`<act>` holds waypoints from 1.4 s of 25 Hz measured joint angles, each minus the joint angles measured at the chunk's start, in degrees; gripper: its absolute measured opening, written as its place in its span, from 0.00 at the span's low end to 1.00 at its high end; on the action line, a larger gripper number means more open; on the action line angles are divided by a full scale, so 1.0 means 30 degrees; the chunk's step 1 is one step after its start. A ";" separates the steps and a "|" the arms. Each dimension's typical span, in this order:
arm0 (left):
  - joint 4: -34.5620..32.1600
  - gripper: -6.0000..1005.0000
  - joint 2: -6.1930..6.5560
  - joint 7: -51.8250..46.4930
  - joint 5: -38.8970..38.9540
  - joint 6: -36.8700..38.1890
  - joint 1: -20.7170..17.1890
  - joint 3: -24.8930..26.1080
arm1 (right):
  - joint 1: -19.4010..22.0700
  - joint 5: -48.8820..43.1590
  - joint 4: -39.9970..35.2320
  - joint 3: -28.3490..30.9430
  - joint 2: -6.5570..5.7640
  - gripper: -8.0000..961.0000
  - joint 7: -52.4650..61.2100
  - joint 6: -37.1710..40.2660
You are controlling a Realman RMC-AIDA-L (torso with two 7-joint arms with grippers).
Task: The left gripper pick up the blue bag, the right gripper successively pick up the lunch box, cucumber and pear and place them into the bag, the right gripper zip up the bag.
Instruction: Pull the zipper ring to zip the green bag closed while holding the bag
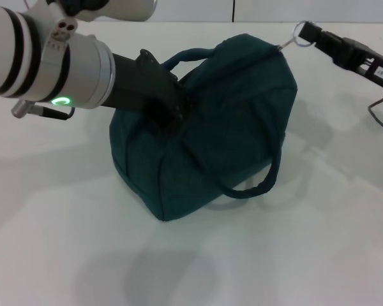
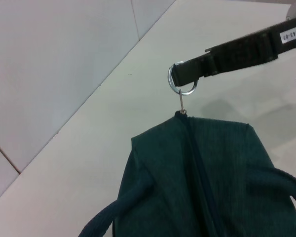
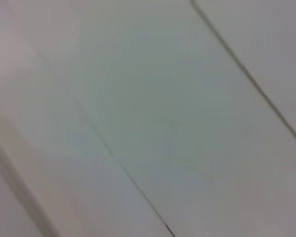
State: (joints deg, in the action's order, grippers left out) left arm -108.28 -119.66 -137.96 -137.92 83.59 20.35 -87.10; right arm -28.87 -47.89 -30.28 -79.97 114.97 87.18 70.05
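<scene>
The blue bag stands on the white table with its zipper closed along the top. My left gripper, green light on its wrist, is shut on the bag's fabric at its near-left top. My right gripper is at the bag's far right end and is shut on the metal ring zipper pull. The ring and that gripper also show in the left wrist view, above the bag. The lunch box, cucumber and pear are not in view.
One loop handle hangs down the bag's front right side, the other arches behind my left gripper. A thin cable lies at the right edge. The table's far edge meets a pale wall. The right wrist view shows only a pale panelled surface.
</scene>
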 joint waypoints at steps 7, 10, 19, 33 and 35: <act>-0.0544 0.05 -0.0012 0.0115 0.0048 -0.0220 -0.0135 -0.0041 | -0.0074 -0.0150 0.0483 0.0045 -0.0383 0.07 0.3684 0.0056; -0.0829 0.05 -0.0012 0.0404 0.0397 -0.0419 -0.0326 -0.0054 | -0.0108 -0.0155 0.0940 0.0032 -0.0381 0.07 0.4617 0.0054; -0.1458 0.06 -0.0009 0.1493 0.1350 -0.1112 -0.1061 0.0053 | 0.0067 -0.0042 0.2336 0.0125 -0.0206 0.07 0.6391 0.0059; -0.2272 0.07 -0.0014 0.2704 0.3146 -0.1614 -0.1958 0.0303 | 0.0102 -0.0021 0.3756 0.0588 -0.0089 0.08 0.6886 0.0163; -0.2305 0.07 -0.0013 0.2777 0.3485 -0.1708 -0.2020 0.0546 | 0.0100 -0.0020 0.3883 0.0587 -0.0089 0.08 0.6862 0.0149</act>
State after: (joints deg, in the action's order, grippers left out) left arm -115.19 -119.70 -129.63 -127.47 78.47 14.29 -85.46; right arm -28.57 -47.95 -18.63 -78.21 114.71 107.76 70.50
